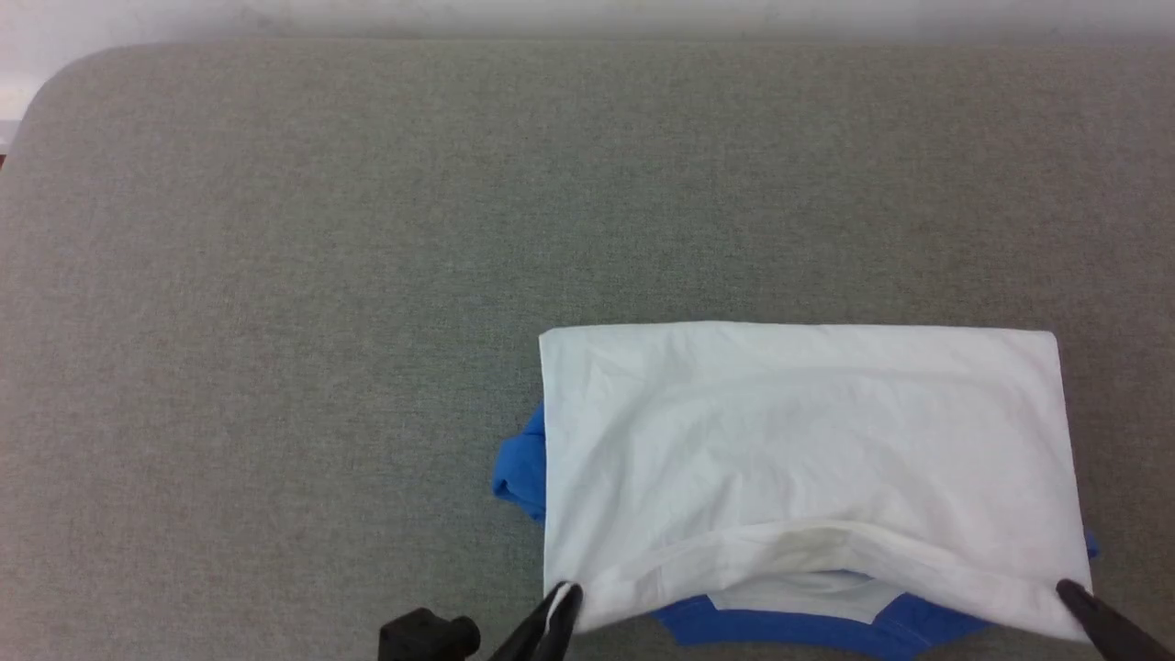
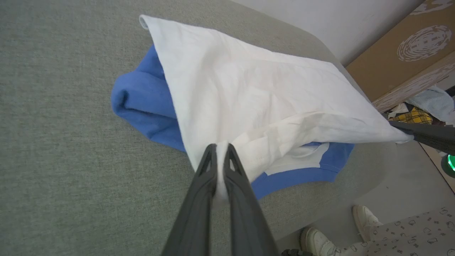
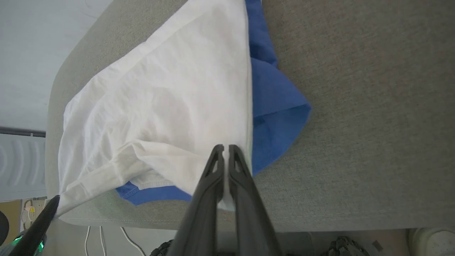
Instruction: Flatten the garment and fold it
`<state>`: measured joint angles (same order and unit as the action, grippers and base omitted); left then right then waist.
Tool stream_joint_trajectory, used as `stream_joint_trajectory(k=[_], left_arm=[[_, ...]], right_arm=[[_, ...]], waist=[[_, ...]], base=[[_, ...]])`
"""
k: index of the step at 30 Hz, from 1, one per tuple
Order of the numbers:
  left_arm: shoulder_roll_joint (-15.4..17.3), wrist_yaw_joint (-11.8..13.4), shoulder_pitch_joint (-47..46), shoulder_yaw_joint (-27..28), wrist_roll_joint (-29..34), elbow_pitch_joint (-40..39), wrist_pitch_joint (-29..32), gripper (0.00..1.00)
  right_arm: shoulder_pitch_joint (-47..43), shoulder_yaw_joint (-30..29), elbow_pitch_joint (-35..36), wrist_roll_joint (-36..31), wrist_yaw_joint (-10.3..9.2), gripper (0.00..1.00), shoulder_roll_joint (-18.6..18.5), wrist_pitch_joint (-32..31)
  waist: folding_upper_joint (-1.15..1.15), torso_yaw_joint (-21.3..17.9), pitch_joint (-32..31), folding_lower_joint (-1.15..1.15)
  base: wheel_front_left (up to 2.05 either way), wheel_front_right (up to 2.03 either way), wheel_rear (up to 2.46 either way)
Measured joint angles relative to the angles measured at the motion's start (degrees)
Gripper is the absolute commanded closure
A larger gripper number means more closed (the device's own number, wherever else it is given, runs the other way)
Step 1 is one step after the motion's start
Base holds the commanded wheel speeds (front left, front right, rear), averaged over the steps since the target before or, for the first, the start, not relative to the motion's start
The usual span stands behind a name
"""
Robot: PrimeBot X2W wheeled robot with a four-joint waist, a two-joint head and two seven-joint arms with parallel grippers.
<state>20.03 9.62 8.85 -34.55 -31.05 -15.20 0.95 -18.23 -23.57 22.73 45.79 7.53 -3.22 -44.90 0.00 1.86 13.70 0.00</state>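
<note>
**Hem corners pinched, ready to lay over the collar**

Nearest me, my left gripper and right gripper are each clamped shut on a hem corner of the garment. I'd lower both evenly, hem taut, square over the blue neckband. The garment lies right of centre at the near edge of the grey table, long axis left-to-right, collar toward me.

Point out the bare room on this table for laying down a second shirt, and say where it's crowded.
Bare: the far stretch of the table, beyond the garment, and its left side, left of the blue sleeve. Crowded: the near right, where the garment lies with the left gripper and right gripper each shut on a near corner.
</note>
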Motion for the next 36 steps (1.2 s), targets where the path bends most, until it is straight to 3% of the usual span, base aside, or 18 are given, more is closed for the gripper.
stream_joint_trajectory(k=[3, 4, 5, 6, 7, 17, 25, 29, 36], left_arm=[[0.1, -0.5, 0.2, -0.6, -0.1, 2.3, 0.0, 1.0], [0.1, -0.5, 0.2, -0.6, -0.1, 3.0, -0.1, 1.0], [0.2, -0.5, 0.2, -0.5, 0.0, 3.8, -0.4, 0.76], [0.2, -0.5, 0.2, -0.4, 0.1, 4.3, -0.8, 0.27], [0.2, -0.5, 0.2, -0.4, 0.2, 4.9, -1.2, 0.0], [0.4, -0.3, 0.4, 1.0, 0.3, 6.5, -4.3, 0.0], [-0.2, 5.2, 0.1, 6.1, 4.2, 1.3, -12.4, 0.0], [-1.3, 8.4, -1.6, 8.2, 8.6, -2.1, -14.7, 0.0], [-3.3, 10.3, -3.4, 8.1, 13.7, -4.3, -15.5, 0.0]], right_arm=[[-1.0, 0.3, -1.1, -1.0, 0.0, 1.0, 0.0, 0.1], [-1.2, 0.4, -1.5, -1.7, 0.0, 0.75, 0.0, 0.1], [-1.2, 0.6, -1.7, -2.5, 0.0, 0.2, -0.1, 0.4], [-1.2, 0.9, -1.9, -3.0, 0.0, 0.0, -0.1, 0.9], [-1.2, 1.0, -2.2, -3.3, 0.0, 0.0, -0.2, 1.3], [-2.3, 0.5, -2.7, -4.0, 0.0, 0.0, -0.5, 3.8], [0.9, -1.5, -1.8, -9.8, 0.01, 0.0, -3.3, 10.4], [3.6, 0.8, -3.7, -14.4, 0.0, 0.0, -6.2, 12.4], [8.5, 5.3, -11.4, -17.5, 0.01, 0.0, -9.6, 13.3]], waist=[[0.0, -0.1, -0.3, 0.0], [0.0, -0.1, -0.5, 0.0], [0.0, -0.1, -0.6, 0.0], [0.0, -0.2, -0.8, 0.0], [0.0, -0.2, -1.0, 0.0], [0.0, -0.1, -3.5, 0.0], [0.0, 0.4, -4.2, 0.0], [0.0, 0.7, -3.4, 0.0], [0.0, 1.8, -1.2, 0.01]], base=[[0.0, 0.0, 0.0], [0.0, 0.0, 0.0], [0.0, 0.0, 0.0], [0.0, 0.0, 0.0], [0.0, 0.0, 0.0], [0.0, 0.0, 0.0], [0.0, 0.0, 0.0], [0.0, 0.0, 0.0], [0.0, 0.0, 0.0]])
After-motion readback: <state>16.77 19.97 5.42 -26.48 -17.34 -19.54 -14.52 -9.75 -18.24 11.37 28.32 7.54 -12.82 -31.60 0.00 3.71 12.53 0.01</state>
